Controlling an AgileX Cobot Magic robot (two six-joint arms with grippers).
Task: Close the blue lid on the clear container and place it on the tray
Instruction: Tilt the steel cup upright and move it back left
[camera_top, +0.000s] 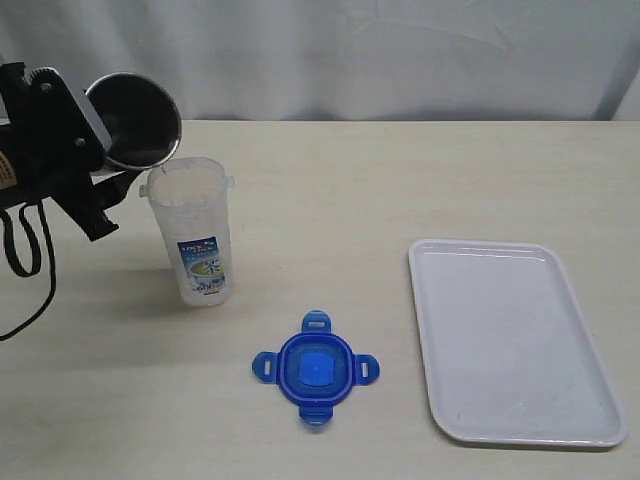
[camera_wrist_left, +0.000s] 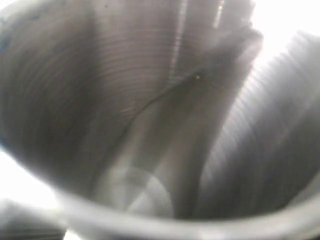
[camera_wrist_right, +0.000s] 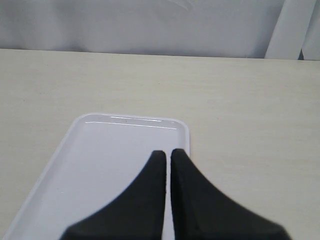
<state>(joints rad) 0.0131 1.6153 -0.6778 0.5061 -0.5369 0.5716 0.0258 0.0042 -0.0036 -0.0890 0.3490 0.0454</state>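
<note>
The clear container (camera_top: 195, 235) stands upright and uncovered on the table's left side, its blue-and-white label facing me. The blue lid (camera_top: 315, 368) lies flat on the table in front of it, apart from it, tabs spread. The white tray (camera_top: 510, 340) lies to the right with nothing on it. My left gripper (camera_top: 112, 160) holds a grey steel cup (camera_top: 133, 118) in the air, tipped on its side, mouth just above the container's rim. The cup's inside (camera_wrist_left: 150, 100) fills the left wrist view. My right gripper (camera_wrist_right: 167, 152) is shut and empty in the air short of the tray (camera_wrist_right: 100, 160).
A pale curtain hangs along the table's far edge. The left arm's black cable (camera_top: 25, 270) loops down at the far left. Bare tabletop lies between the lid and the tray.
</note>
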